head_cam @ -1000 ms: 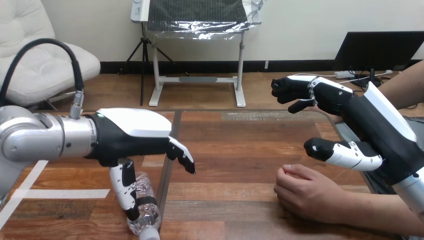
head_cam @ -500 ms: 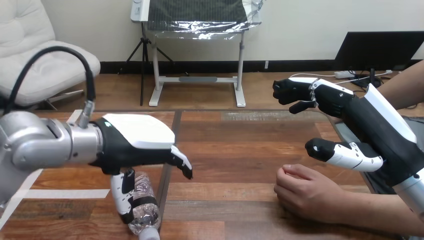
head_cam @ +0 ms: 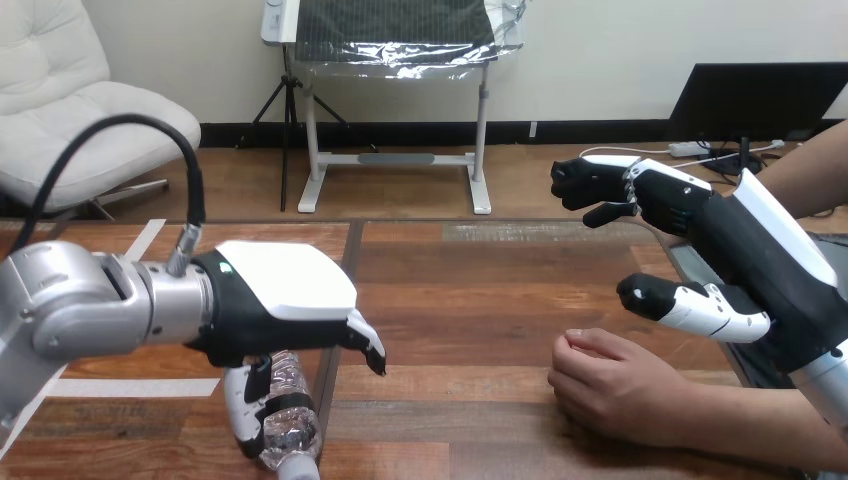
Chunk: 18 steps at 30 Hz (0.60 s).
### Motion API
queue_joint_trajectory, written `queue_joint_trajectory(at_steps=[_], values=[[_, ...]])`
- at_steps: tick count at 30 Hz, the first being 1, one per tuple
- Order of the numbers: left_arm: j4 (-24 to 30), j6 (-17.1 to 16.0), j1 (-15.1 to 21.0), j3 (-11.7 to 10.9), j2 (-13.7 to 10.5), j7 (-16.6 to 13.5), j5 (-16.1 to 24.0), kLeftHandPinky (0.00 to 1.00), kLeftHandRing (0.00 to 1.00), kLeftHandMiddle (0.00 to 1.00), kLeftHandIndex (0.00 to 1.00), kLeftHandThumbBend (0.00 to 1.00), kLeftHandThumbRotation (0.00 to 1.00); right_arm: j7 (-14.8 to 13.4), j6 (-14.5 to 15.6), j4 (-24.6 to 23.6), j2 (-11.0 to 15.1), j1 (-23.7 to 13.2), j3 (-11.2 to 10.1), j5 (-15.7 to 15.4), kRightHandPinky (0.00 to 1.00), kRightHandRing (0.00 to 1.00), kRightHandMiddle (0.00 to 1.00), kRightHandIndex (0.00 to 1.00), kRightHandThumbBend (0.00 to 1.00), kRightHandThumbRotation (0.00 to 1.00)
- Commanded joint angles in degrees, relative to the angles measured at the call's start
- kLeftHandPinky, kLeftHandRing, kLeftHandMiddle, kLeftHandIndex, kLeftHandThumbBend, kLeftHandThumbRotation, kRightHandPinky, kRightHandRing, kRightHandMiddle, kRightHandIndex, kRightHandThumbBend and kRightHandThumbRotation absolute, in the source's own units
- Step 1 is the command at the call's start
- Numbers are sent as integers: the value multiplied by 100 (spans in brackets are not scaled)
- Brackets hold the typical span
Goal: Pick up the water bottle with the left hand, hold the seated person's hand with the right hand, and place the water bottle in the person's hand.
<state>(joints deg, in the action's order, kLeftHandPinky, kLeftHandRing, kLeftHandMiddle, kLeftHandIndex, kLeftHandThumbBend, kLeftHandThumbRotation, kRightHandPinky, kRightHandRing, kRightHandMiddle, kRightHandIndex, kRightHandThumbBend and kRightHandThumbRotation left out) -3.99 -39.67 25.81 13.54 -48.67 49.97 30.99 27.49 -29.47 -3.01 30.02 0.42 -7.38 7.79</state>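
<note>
Head view: I drive the rig from far away, and this is the one picture I have of the table [head_cam: 480,290].
Water bottle: the water bottle [head_cam: 296,436] lies on its side on the wood at about 7 o'clock of the view, with the cap end toward the bottom edge. It is not lifted.
Left hand: the left hand [head_cam: 270,310] hangs directly over the bottle, back shell upward. Its fingers [head_cam: 366,346] reach toward 3 o'clock and are only lightly bent, not wrapped around anything. The thumb points down along the bottle's side at 9 o'clock of it (I cannot tell if it really touches).
Right hand: the right hand [head_cam: 745,250] is in the air at about 3 o'clock. It is spread, with the fingers bent at the tips toward 10 o'clock and the thumb stretched out below them. It holds nothing.
Person's hand: the person's hand [head_cam: 610,385] rests on the table at about 4 o'clock as a loose fist. It sits under the right hand and apart from it.
Done, in my judgement: only the approach to the bottle.
Left to do: close on the bottle and lift it, hold the person's hand, and place the bottle there.
</note>
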Motion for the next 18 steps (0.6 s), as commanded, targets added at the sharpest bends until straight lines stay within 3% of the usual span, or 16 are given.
queue_joint_trajectory(at_steps=[1,7,18], values=[[62,-59,16,59,-131,-136,14,78,83,85,82,100,6,0,-75,12,44,-337,-146,90,71,78,79,80,91,84],[99,-19,-17,88,-148,0,-99,79,84,87,83,100,6,20,-36,10,61,-335,-147,114,72,78,80,81,91,85],[51,-96,-52,144,-170,-28,-130,80,85,87,83,100,8,19,81,5,65,-332,-143,139,74,79,80,81,89,84]])
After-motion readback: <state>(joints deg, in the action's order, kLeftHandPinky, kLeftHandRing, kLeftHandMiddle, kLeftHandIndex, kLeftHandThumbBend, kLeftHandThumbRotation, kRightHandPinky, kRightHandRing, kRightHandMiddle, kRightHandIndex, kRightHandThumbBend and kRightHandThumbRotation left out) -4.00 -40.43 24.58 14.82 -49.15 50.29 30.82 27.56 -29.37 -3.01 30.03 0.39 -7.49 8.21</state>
